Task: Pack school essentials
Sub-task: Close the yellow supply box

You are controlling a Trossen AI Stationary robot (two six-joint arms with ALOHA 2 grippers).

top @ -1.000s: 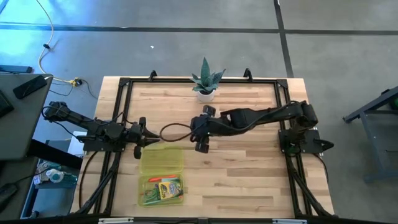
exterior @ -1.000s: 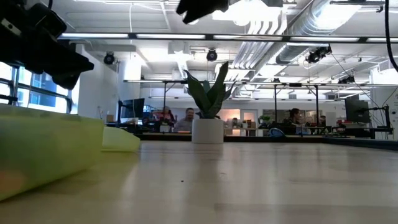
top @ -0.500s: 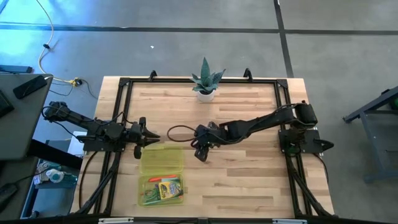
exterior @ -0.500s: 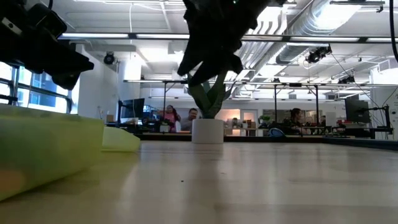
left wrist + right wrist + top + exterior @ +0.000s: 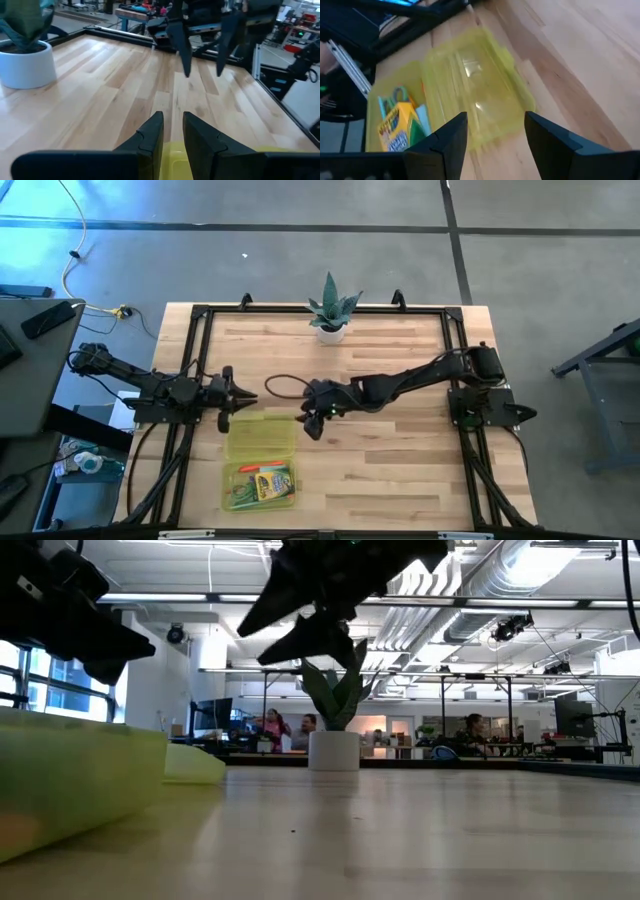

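Potted plant [image 5: 330, 310] at my table's 12 o'clock; yellow-green case [image 5: 260, 460] at 7 o'clock, crayon box [image 5: 395, 131] and scissors [image 5: 398, 93] inside. My right gripper [image 5: 309, 423] hovers spread and empty beside the open lid [image 5: 475, 102]. Left gripper [image 5: 244, 395], fingers narrowly apart, empty, at 9 o'clock.

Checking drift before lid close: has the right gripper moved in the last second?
Yes. In the high view the right gripper has swung away from the potted plant toward the yellow-green case, empty, fingers open.

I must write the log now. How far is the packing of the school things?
Done: crayon box and scissors lie inside the yellow-green case. In hand: the open right end effector nears its open lid. Left: closing the lid. The left end effector waits beside it.
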